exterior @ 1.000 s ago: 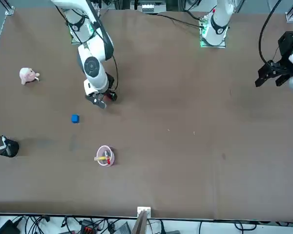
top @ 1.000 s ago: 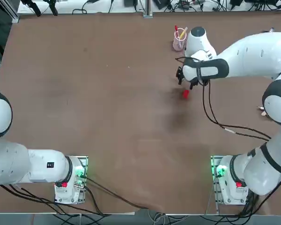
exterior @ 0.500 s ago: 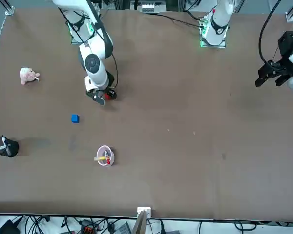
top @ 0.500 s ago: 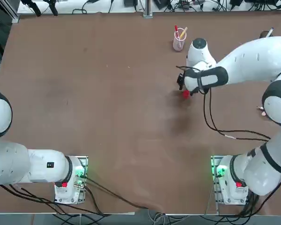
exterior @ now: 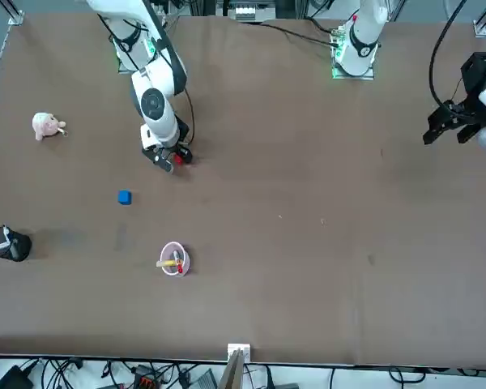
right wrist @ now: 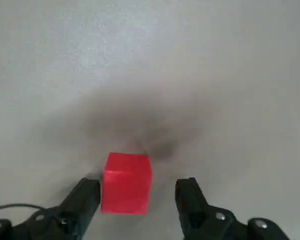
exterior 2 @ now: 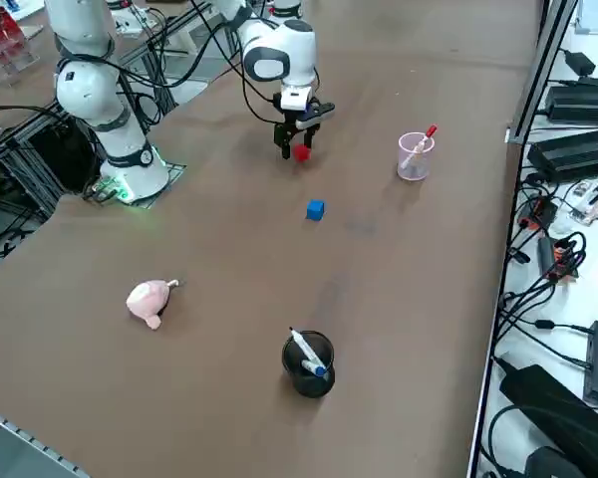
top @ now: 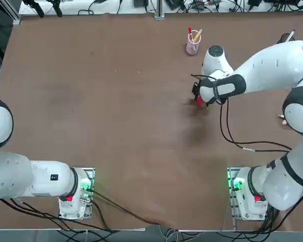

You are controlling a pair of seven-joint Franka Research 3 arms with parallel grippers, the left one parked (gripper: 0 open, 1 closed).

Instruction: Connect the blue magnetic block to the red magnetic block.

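The red magnetic block (right wrist: 126, 183) rests on the brown table (top: 116, 111), between the two fingers of my right gripper (right wrist: 137, 192). The gripper is open: one finger (right wrist: 82, 197) is close against the block and a gap remains at the other finger (right wrist: 190, 195). From above, my right gripper (top: 199, 98) stands low over the red magnetic block (top: 200, 101), and the side camera shows the gripper (exterior 2: 294, 149) astride the same block (exterior 2: 301, 152). The blue magnetic block (exterior: 125, 197) lies apart on the table, a short way towards the pink cup; it also shows in the side view (exterior 2: 315, 209). My arm hides it from above.
A pink cup (exterior: 174, 261) with pens stands beyond the blue block. A black cup (exterior 2: 308, 363) with a pen and a pink plush toy (exterior 2: 151, 299) lie towards my right edge of the table.
My right gripper has come down from just above the red block, and its fingers now straddle it and stand slightly narrower. The blocks have not moved.
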